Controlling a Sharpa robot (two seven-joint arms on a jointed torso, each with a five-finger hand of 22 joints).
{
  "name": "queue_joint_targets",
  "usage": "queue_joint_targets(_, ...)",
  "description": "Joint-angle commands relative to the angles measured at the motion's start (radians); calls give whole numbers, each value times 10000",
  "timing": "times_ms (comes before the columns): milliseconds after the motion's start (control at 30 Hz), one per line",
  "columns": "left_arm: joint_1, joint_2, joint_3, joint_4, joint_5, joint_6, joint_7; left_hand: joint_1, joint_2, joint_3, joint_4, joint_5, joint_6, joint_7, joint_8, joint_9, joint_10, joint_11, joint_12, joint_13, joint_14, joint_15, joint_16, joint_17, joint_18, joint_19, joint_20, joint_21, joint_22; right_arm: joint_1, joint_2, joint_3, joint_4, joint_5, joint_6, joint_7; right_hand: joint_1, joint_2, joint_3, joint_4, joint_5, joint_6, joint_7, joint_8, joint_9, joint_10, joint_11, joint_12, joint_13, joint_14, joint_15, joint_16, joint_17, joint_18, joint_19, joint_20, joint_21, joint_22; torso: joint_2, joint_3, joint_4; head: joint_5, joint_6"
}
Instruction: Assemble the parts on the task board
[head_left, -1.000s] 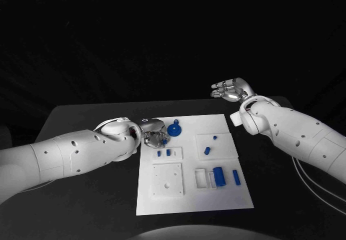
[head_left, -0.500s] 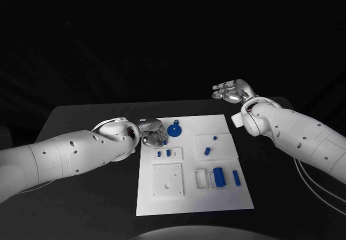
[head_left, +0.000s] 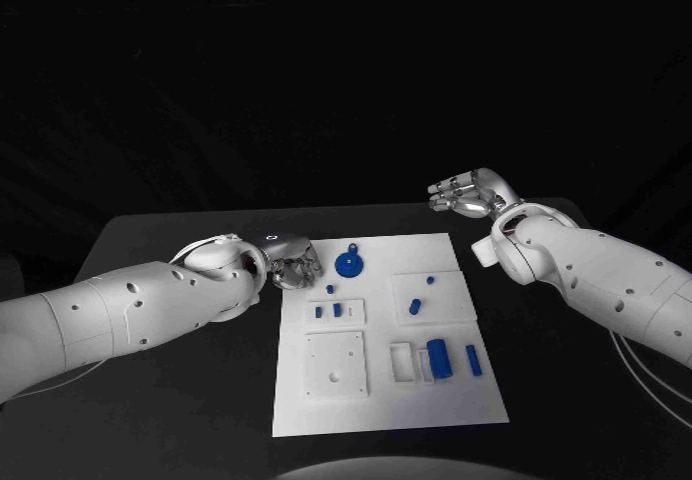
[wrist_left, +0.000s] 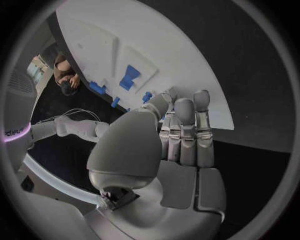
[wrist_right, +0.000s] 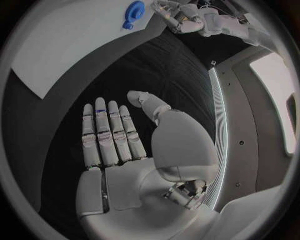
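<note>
Centre of the head view: black table (head_left: 173, 400), dark surround, white task board (head_left: 378, 405) lying flat from mid-frame down to lower centre. Board carries the blue parts: a round blue piece with a tab (head_left: 349, 264) at its upper middle, two small blue pieces (head_left: 329, 310) in a raised white tile left of centre, a short blue piece (head_left: 414, 305) on the tile to the right, and a larger blue block (head_left: 437, 359) beside a slim blue bar (head_left: 473, 359) in the lower right of the board. A plain white square plate (head_left: 335, 366) sits lower left on the board.

Left hand (head_left: 293, 260) is at the board's upper left edge, just left of the round blue piece. In the left wrist view the left hand (wrist_left: 164, 150) has its fingers (wrist_left: 185, 131) curled and pressed side by side, thumb alongside, nothing held; the fingertips hang over the board's edge, contact with the board cannot be told. The white left arm (head_left: 130, 310) enters from the left edge of the frame, angled toward the upper right.

Right hand (head_left: 469, 192) is in the upper right of the head view, beyond the board's far right corner, over the table's back edge, well apart from every part. In the right wrist view the right hand (wrist_right: 125, 145) is flat, fingers (wrist_right: 105, 131) straight and close together, thumb out to the side, empty. The right arm (head_left: 606, 280) comes in from the right edge, forearm rising toward upper centre.
</note>
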Motion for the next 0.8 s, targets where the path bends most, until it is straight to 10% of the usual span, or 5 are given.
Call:
queue_joint_targets(33, 7, -101, 206, -224, 1245, -594, 547, 39, -43, 51, -45, 50, 274, 45, -44, 10, -146, 35, 49, -8, -343, 48, -516, -239, 209, -377, 73, -247, 147, -43, -293, 4, 374, -1201, 1238, -194, 32, 139, -26, -9, -341, 281, -92, 15, 21, 270, -112, -60, -6, 391, -161, 27, 20, 166, 351, -169, 67, -5, -8, 8, -14, -27, 90)
queue_joint_targets(167, 9, -258, 513, -535, 3263, -805, 1254, -219, -27, -31, 111, 28, 198, 92, -32, 13, -183, 59, 68, 1, -490, 76, -1103, -499, 155, -546, 131, -614, -43, -91, -697, 6, 918, -2296, 1880, -566, 84, 253, -406, -8, -765, 590, -184, 20, 40, 607, -244, -77, 0, 900, -356, 50, 70, 145, 806, -384, 159, 5, -8, 11, -54, -108, 193)
queue_joint_targets(267, 13, -398, 719, -790, 5970, -868, 2092, -441, -26, -4, 248, 52, 20, 187, -38, 9, -813, 266, 52, -13, -1069, 276, -2816, -1234, 50, -1131, 312, -1543, -652, -140, -1082, 8, 1532, -3661, 2199, -1018, 336, 391, -874, -89, -1210, 966, -302, 60, 102, 1231, -496, -65, 20, 2163, -876, 557, 378, 350, 2073, -892, 776, 211, -22, -6, -64, -134, 230)
queue_joint_targets(533, 18, -537, 840, -945, 9610, -391, 2981, -771, -27, -371, 518, -217, -122, 218, -38, 10, -1306, 480, 29, -25, -1178, 715, -6554, -2647, -148, -1631, 746, -3370, -2268, -330, -1531, 9, 2503, -6218, 2474, -1793, 649, 412, -1862, -262, -1571, 1197, -443, 5, 67, 1420, -721, -75, 20, 3396, -1491, 3097, 2044, 600, 4180, -1703, 2129, 834, -42, -37, -43, -188, 273)
queue_joint_targets(800, 19, -643, 857, -660, 11077, -20, 3246, -479, 376, -2132, 883, -708, -342, 283, -24, 14, -1508, 636, 40, -21, -360, 1120, -10402, -3081, -208, -1742, 1206, -3978, -5624, -744, -1727, -4, 3356, -8349, 2435, -2500, 451, 147, -1303, -291, -2318, 1346, -492, -12, 27, 901, -623, -84, 12, 3080, -1495, 6354, 4278, 961, 4660, -1812, 3627, 1988, -53, -65, -35, -157, 259)
